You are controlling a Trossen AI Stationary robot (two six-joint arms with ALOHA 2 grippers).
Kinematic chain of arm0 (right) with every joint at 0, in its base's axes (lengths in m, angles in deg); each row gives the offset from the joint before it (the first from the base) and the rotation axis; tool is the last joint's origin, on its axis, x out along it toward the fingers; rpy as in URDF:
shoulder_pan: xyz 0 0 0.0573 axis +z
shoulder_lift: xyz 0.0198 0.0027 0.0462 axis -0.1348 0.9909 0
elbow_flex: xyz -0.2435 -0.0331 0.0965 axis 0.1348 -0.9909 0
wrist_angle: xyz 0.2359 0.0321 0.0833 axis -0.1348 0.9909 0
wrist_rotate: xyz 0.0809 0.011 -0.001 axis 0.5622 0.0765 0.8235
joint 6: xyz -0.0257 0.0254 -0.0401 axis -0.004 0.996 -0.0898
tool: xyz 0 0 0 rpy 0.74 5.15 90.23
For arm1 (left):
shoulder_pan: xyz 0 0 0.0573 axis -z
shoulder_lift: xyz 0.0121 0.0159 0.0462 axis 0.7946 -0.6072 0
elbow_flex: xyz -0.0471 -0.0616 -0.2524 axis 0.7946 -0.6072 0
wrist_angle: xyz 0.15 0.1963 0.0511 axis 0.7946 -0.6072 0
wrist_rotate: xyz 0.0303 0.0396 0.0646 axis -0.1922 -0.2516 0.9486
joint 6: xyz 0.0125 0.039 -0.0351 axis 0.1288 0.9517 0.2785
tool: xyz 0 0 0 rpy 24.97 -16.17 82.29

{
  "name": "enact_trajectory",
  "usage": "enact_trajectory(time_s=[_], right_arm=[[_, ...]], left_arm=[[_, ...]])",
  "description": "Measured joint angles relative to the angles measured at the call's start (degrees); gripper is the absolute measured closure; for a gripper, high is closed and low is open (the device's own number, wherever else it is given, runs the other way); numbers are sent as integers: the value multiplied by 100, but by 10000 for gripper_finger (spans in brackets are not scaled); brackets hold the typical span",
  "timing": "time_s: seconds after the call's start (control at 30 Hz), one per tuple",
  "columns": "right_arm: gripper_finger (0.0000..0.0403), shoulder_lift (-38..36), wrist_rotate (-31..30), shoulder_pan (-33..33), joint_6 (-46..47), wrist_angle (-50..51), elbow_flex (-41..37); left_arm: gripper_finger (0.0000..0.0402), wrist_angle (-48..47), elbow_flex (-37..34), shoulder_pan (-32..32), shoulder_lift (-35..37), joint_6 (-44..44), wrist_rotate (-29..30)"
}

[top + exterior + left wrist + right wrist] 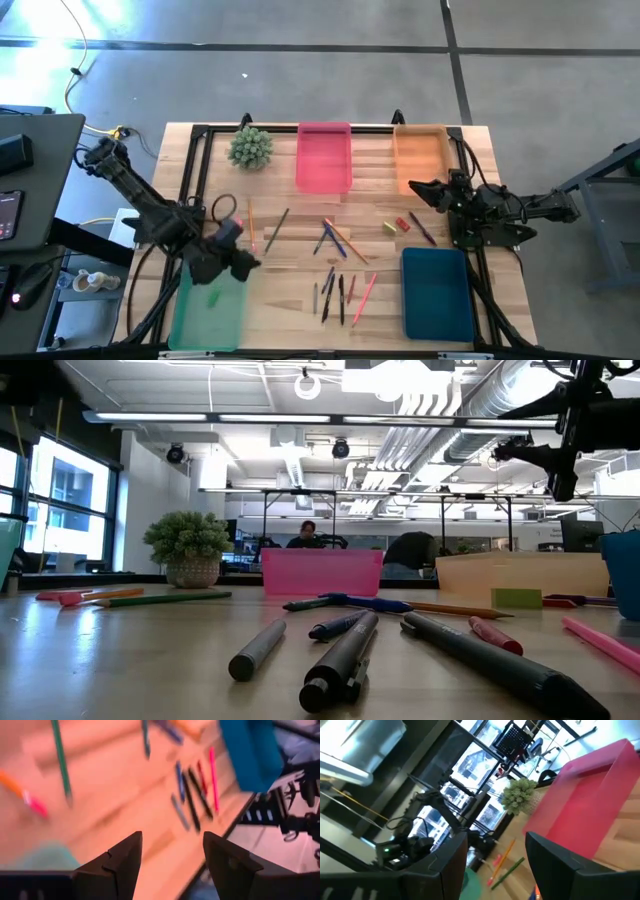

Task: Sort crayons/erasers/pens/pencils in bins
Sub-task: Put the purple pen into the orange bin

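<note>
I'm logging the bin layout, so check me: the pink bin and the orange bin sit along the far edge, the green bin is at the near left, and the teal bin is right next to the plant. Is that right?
Not quite. The teal bin is at the near right corner, far from the plant. The high view shows the pink bin beside the plant. The orange bin and green bin are as you said.
</note>
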Motion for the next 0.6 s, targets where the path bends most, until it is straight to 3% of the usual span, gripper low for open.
enact_trajectory(time_s=[0.2, 0.37, 0.5, 0.6], right_arm=[[210, 2, 1, 2, -66, -506, 0], [210, 75, 0, 2, -138, -330, 344], [210, 457, -112, 2, -347, 378, 1018], [210, 865, -384, 2, -195, 1511, 1655]], left_arm=[[202, 94, 0, -916, 271, 1462, 248], [202, 590, 0, -1803, 554, 2949, -172], [202, 803, 0, -2437, 796, 3978, -685], [202, 771, 0, -2889, 968, 4591, -1036]])
